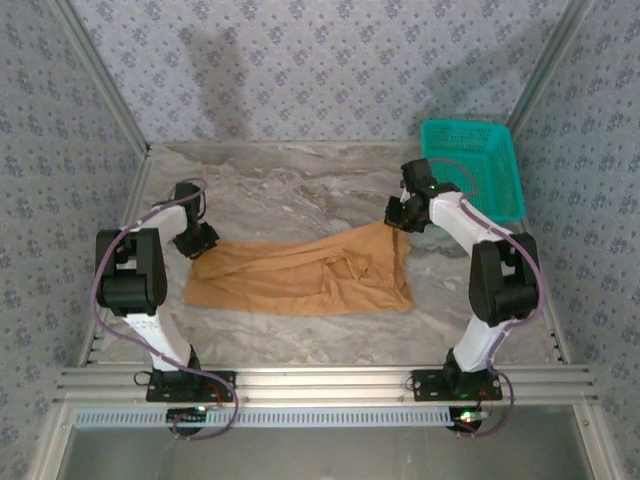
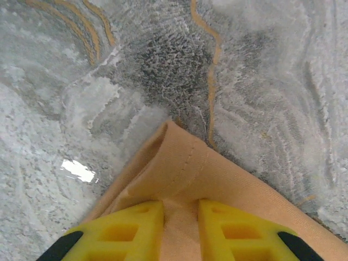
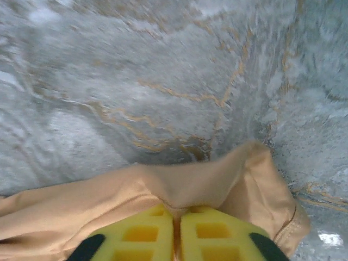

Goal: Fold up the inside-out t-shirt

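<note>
Cloth is lying rumpled but roughly flat across the middle of the grey marble-patterned table (image 1: 290, 190): the inside-out t-shirt (image 1: 300, 275), a soft orange-tan short-sleeved garment, is stretching between the two arms, with folds bunching toward its right half.

At the shirt's far left corner, the left gripper (image 1: 197, 240) is reaching down to the fabric. Its wrist camera is showing the left gripper (image 2: 180, 209) with its yellow fingers (image 2: 136, 228) drawn close and pinching a strip of the shirt (image 2: 185, 168) between them, a stitched hem running up to a point over the bare stone.

At the far right corner, the right gripper (image 1: 400, 215) is meeting the cloth where it is rising to a peak. In the right wrist view, the right gripper (image 3: 176, 215) is showing its yellow fingers (image 3: 217, 234) pressed almost together, nipping a thin edge of the shirt (image 3: 179, 187) that is draping over their tips.

Beyond the right arm, a teal plastic mesh basket (image 1: 475, 165) is sitting in the far right corner of the table, apart from the shirt.
</note>
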